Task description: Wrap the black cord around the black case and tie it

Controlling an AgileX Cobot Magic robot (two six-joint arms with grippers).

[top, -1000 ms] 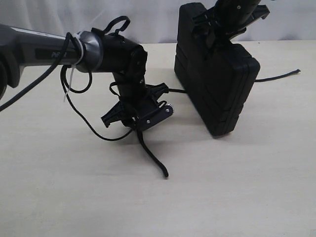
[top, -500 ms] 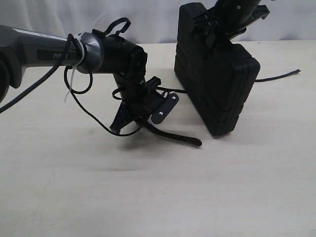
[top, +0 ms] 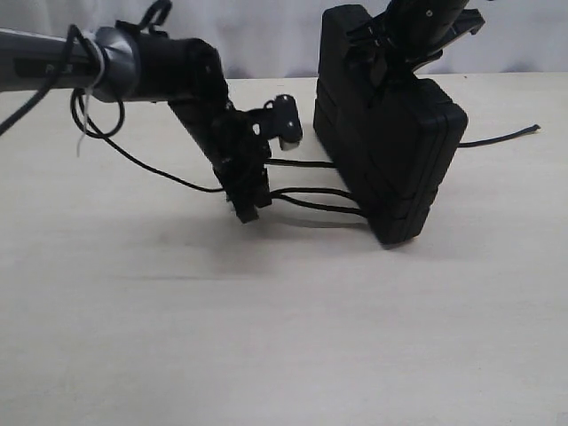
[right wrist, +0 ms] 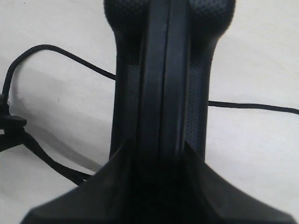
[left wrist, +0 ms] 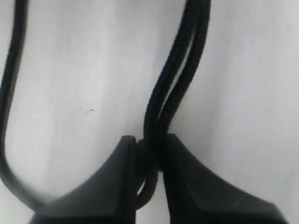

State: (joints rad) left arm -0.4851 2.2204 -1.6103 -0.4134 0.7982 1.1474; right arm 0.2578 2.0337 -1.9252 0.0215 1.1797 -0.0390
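Pale table [top: 266,337], white backdrop [top: 266,40]: left pincer [left wrist: 149,147] pinches black cord [left wrist: 154,116] (doubled); right pincer [right wrist: 156,151] clamps upright black case [right wrist: 159,70].

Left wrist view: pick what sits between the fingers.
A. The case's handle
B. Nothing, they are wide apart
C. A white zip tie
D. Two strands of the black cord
D: two strands of the cord run down side by side into the narrow gap, where the left fingers pinch them.
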